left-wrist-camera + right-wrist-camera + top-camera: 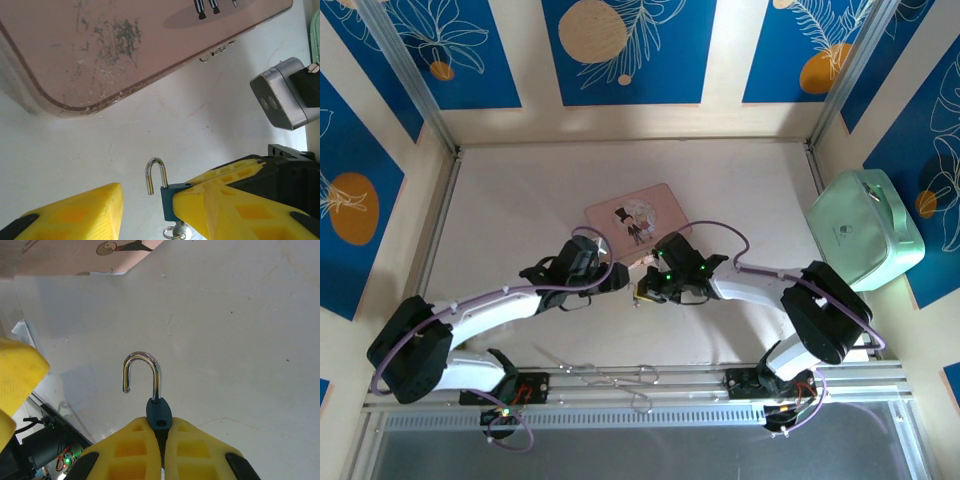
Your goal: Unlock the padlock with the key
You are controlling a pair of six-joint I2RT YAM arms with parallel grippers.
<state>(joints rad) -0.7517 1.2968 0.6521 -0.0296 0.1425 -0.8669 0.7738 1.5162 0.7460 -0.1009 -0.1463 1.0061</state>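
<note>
The small teal padlock (159, 412) is pinched between the yellow fingers of my right gripper (160, 426), which is shut on its body just above the table. Its silver shackle (142, 365) stands sprung open, with one leg free of the body. In the left wrist view the padlock (167, 204) has a silver key (178, 233) with a small ring sticking out of its underside. My left gripper (150, 202) is open, its fingers spread beside the padlock and shackle, not gripping the key. From above, both grippers meet at the padlock (642, 290) in front of the pink box.
The pink illustrated box (633, 215) lies flat just beyond the grippers. A mint green case (865, 228) stands at the right wall. A thin metal tool (605, 374) lies on the front rail. The right wrist's silver camera (280, 95) is close to the left gripper.
</note>
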